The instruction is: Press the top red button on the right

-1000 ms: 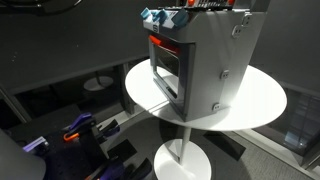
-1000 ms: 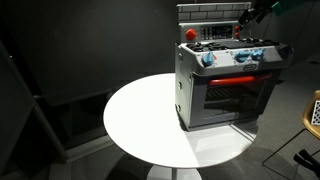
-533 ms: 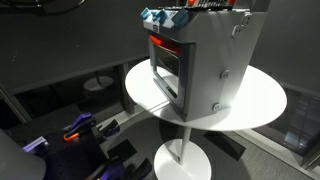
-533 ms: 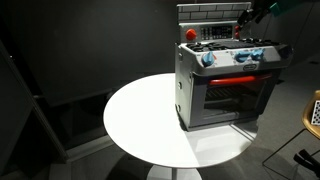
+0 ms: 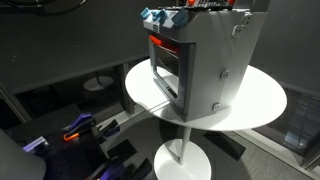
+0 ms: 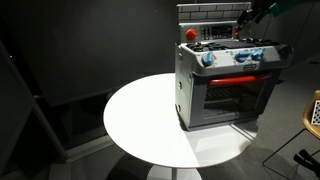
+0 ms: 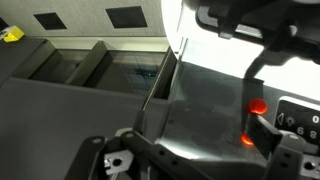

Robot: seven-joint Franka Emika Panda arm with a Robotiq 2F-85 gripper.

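A grey toy stove (image 5: 205, 65) (image 6: 225, 85) stands on a round white table (image 5: 262, 100) (image 6: 140, 120). Its top carries blue knobs, a red knob (image 6: 190, 33) at one back corner and small red parts near the other corner. My gripper (image 6: 243, 17) hovers over that far back corner of the stove top. In the wrist view two glowing red buttons sit one above the other, the upper (image 7: 258, 106) and the lower (image 7: 247, 140). My gripper (image 7: 195, 152) has its fingers apart, and the right finger is beside the lower button. I cannot tell if it touches.
The stove's back panel rises behind the gripper (image 6: 210, 12). The table's pedestal base (image 5: 185, 160) is on the floor, and purple and orange items (image 5: 75, 130) are on my black mount. A wooden stool (image 6: 313, 110) stands at the frame edge. The room is dark.
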